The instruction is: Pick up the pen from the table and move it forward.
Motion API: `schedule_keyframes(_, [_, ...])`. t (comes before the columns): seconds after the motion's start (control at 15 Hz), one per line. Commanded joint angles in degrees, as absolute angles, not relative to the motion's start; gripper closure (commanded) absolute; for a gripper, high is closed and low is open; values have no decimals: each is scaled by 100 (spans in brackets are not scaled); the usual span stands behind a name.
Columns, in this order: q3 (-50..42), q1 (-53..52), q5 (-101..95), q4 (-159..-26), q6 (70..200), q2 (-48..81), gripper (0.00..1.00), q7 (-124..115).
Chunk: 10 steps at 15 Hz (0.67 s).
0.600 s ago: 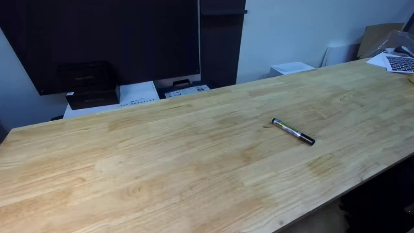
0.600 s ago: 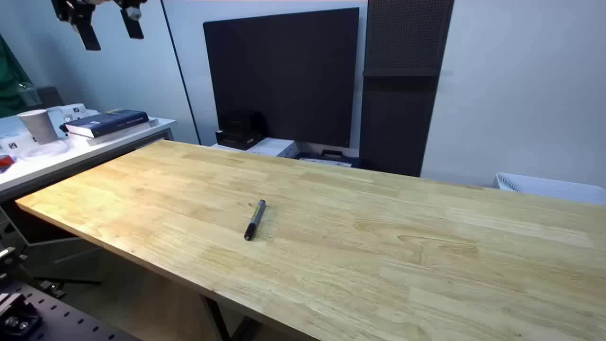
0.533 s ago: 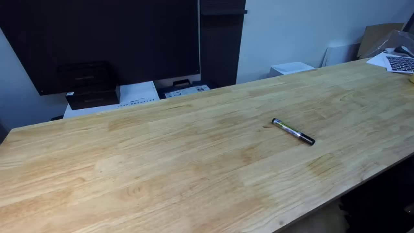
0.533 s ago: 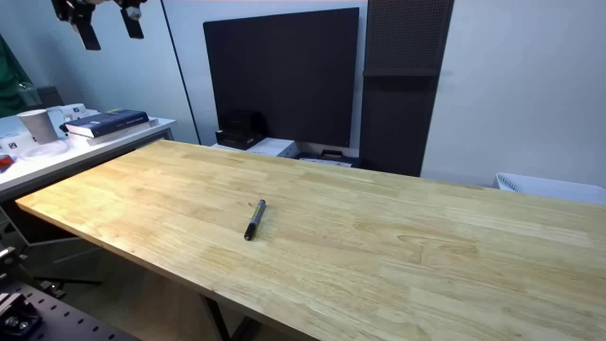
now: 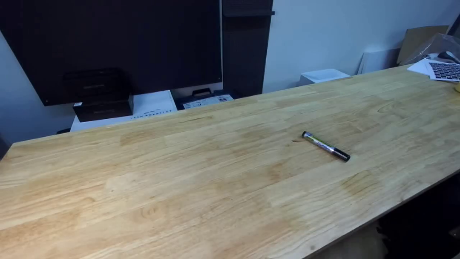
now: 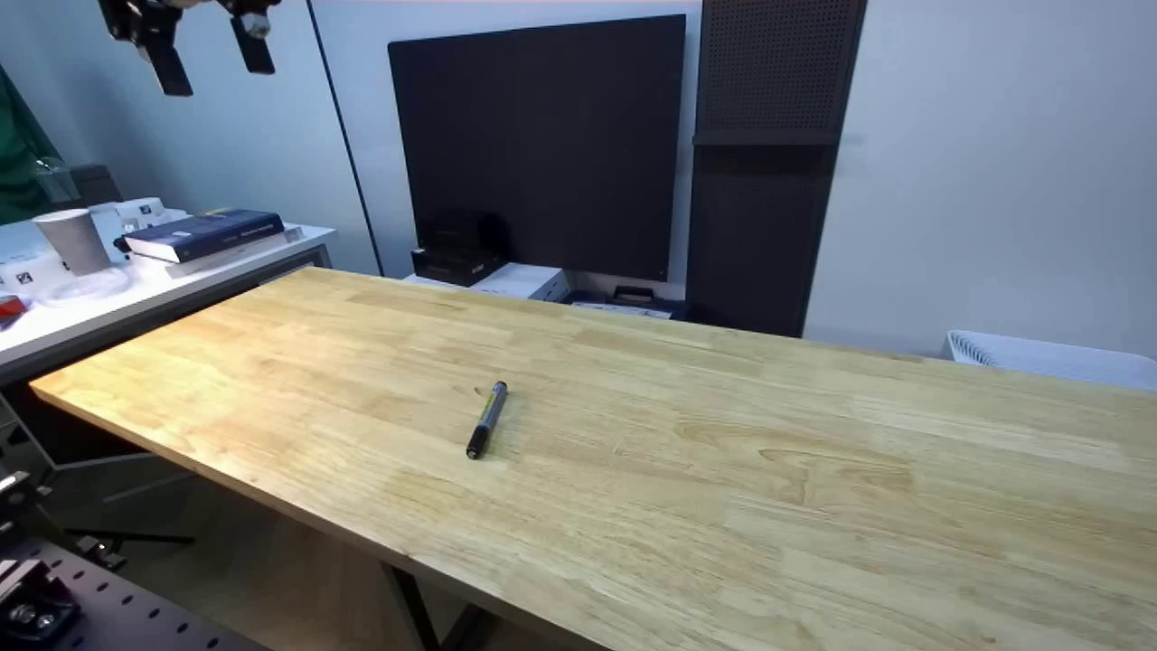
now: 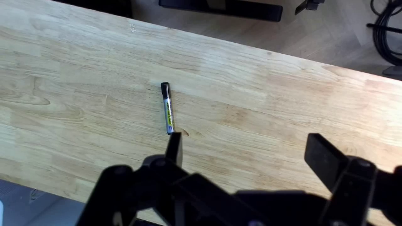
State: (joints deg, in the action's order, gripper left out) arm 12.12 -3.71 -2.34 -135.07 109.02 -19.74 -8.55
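Note:
The pen (image 5: 325,146) is a slim marker with a black cap and a silvery-grey barrel with a yellow-green label. It lies flat on the light wood table (image 5: 161,180). It also shows in an exterior view (image 6: 487,420) and in the wrist view (image 7: 167,108), left of centre. My gripper (image 6: 217,81) hangs high above the table at the top left of an exterior view, well apart from the pen. In the wrist view the gripper (image 7: 245,135) has its fingers wide apart with nothing between them; the left fingertip appears just below the pen's grey end.
A white side table (image 6: 172,291) with a book (image 6: 203,235) and a cup (image 6: 75,241) stands beyond the table's end. Dark panels (image 6: 542,149) stand behind the table. A checkered sheet (image 5: 445,71) lies at the table's far right.

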Motion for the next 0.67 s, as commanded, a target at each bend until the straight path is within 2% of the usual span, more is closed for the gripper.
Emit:
schedule_keyframes(0.0, [1108, -486, -270, -13497, 10891, -1964, 0, -887])
schedule_keyframes(0.27, [1051, -474, -204, -13499, 11028, -1917, 0, -844])
schedule_keyframes(0.6, [693, -129, -597, -13811, 13191, -1496, 0, -836])
